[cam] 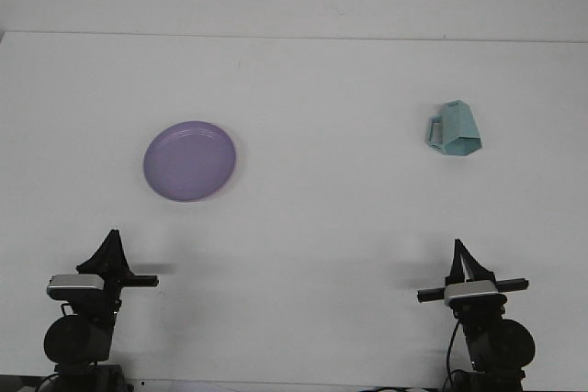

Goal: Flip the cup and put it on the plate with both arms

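1. The cup (454,130) lay far right on the surface (322,227), well apart from the plate (189,161) at left.
2. It looked light, rigid, probably slippery plastic; its handle faced left, so gripping the rim seemed safest.
3. The left tool (112,247) and right tool (461,259) were closed.

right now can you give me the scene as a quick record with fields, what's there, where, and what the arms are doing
surface: white table
plate: purple, empty, on the left half of the table
cup: light blue with a handle, lying on its side with the wide end toward the front, on the right half
cup to plate: far apart, not touching
left pincer: near the front edge, below the plate, holding nothing
right pincer: near the front edge, below the cup, holding nothing
task state: cup not yet flipped or placed
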Robot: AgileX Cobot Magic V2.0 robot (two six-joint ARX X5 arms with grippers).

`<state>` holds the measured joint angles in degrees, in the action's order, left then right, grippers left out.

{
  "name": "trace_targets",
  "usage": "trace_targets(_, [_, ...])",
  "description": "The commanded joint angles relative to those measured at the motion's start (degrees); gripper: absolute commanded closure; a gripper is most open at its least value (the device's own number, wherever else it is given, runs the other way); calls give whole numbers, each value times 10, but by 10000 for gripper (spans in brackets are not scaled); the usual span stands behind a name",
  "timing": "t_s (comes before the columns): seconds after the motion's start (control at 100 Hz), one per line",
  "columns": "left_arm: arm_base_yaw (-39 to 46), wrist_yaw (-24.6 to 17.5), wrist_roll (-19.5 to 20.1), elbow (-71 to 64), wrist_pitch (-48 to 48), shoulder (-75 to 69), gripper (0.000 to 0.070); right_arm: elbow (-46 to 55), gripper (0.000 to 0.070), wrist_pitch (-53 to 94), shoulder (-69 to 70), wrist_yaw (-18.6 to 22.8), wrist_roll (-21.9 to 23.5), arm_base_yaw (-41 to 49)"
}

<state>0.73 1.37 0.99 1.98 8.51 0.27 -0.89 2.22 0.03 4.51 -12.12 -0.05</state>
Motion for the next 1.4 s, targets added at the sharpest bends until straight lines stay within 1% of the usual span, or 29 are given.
trace_targets(0.0, [0,2,7,-11,6,-1,688,2,700,-6,0,0,1,0])
trace_targets(0.76, [0,2,7,-11,6,-1,688,2,700,-10,0,2,6,0])
trace_targets(0.92, [0,1,7,-11,6,-1,688,2,700,-23,0,1,44,0])
trace_targets(1.04, [0,2,7,-11,6,-1,688,2,700,-38,0,1,123,0])
trace_targets(1.08, [0,2,7,-11,6,-1,688,2,700,-47,0,-8,147,0])
trace_targets(1.15, [0,2,7,-11,6,-1,688,0,700,-70,0,-36,185,0])
trace_targets(1.2, [0,2,7,-11,6,-1,688,-7,700,-76,0,-53,193,0])
trace_targets(1.32, [0,2,7,-11,6,-1,688,-44,700,-59,25,-92,194,0])
trace_targets(1.39, [0,1,7,-11,6,-1,688,-69,700,-56,58,-95,194,0])
